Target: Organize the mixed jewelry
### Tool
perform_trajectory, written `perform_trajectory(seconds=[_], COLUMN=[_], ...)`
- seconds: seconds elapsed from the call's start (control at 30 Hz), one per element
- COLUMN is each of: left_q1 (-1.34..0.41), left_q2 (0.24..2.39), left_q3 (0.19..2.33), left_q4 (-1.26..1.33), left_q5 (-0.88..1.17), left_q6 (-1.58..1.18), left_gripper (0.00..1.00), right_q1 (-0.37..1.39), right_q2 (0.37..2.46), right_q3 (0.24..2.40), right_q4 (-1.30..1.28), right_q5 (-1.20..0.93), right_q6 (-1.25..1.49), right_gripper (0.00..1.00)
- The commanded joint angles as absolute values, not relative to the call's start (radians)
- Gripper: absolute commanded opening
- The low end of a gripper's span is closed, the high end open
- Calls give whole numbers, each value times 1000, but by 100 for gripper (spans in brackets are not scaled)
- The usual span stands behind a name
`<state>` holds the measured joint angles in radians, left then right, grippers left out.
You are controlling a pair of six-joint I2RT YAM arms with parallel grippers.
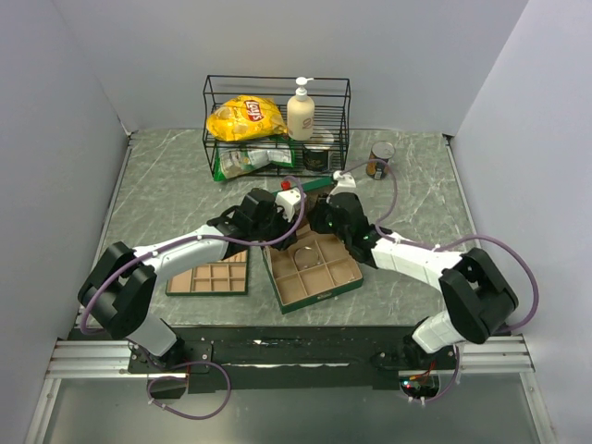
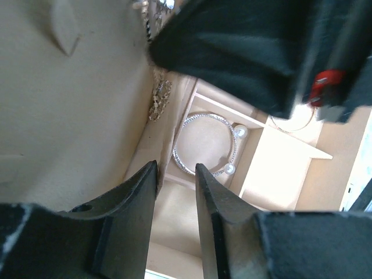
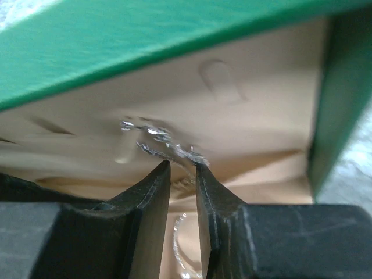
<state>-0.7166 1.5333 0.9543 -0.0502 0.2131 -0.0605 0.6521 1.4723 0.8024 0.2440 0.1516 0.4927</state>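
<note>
The green box [image 1: 319, 294] with tan compartments sits mid-table, its lid [image 3: 116, 46] raised. A silvery bangle with two pearl beads [image 2: 206, 145] lies in one compartment, and a thin gold hoop [image 2: 293, 125] lies in another. A sparkly silver chain piece [image 3: 163, 139] rests against the lid's tan lining. My right gripper [image 3: 182, 164] has its tips just under that piece, jaws a little apart, one strand hanging in the gap. My left gripper [image 2: 176, 167] hovers inside the box, open, its left finger [image 2: 139, 192] against the lid's tan wall. Both grippers meet over the box's far edge [image 1: 296, 217].
A flat tan-lined compartment tray [image 1: 208, 291] lies left of the box. A black wire basket [image 1: 276, 120] at the back holds a yellow chips bag [image 1: 243, 117] and a soap bottle [image 1: 301, 111]. A can [image 1: 379, 159] stands to its right.
</note>
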Motion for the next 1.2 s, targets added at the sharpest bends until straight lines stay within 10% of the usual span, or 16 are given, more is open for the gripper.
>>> perform_trajectory(seconds=[0.0,1.17], left_q1=[-730,-732], left_q2=[1502,1351], left_q3=[948,1049], left_q4=[-52,-109], left_q5=[264,219], left_q6=[-66,-71], left_gripper=[40,65], right_q1=[650,492], right_q2=[1353,1259], right_q3=[758,620], right_q4=[245,106], right_q5=[241,184], right_q6=[457,520], right_gripper=[33,51])
